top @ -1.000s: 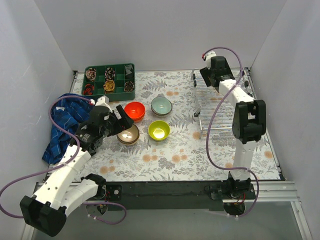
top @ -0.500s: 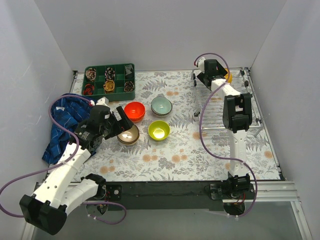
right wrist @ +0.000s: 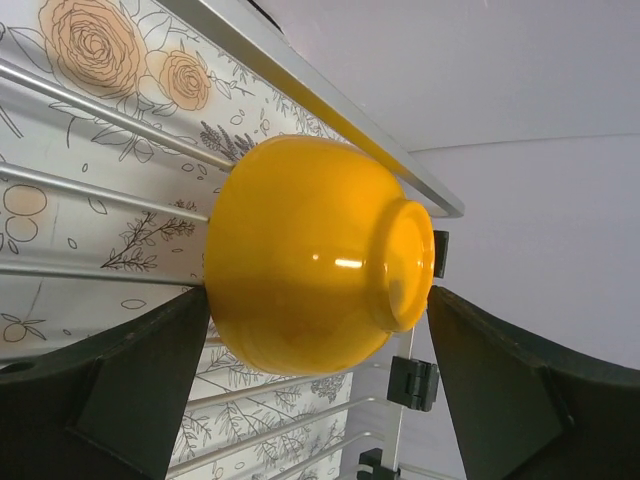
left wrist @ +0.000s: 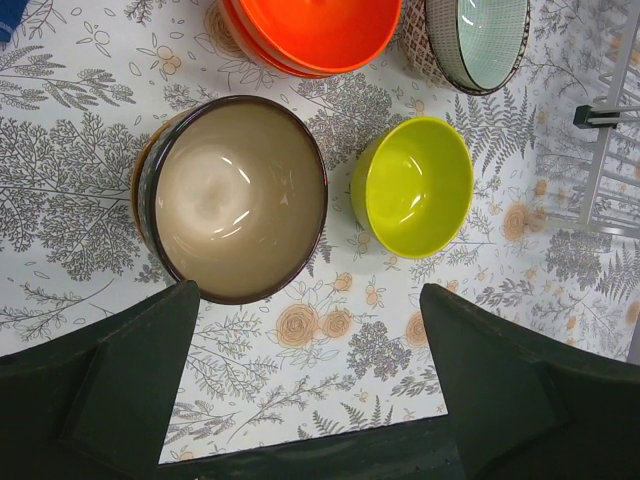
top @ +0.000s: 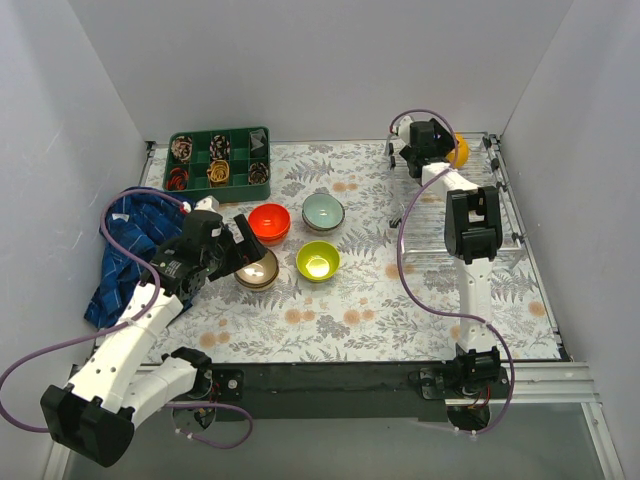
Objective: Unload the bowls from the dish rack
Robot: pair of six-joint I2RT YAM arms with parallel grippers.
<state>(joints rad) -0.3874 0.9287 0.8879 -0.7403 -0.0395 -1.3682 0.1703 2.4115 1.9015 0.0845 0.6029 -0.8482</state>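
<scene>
The silver wire dish rack lies on the right of the table. A yellow-orange bowl stands on edge at its far end. My right gripper is open, one finger on each side of that bowl. On the mat to the left sit a red-orange bowl, a pale mint bowl, a lime green bowl and a dark-rimmed bowl with a beige inside. My left gripper hangs open just near of the dark-rimmed bowl, holding nothing.
A green compartment tray with small items stands at the back left. A blue checked cloth lies crumpled at the left edge. White walls close in the table on three sides. The rack's corner shows at the right of the left wrist view.
My right arm has come down lower at the rack's far end and now brackets the yellow-orange bowl. My left gripper opened a little wider beside the dark-rimmed bowl.
</scene>
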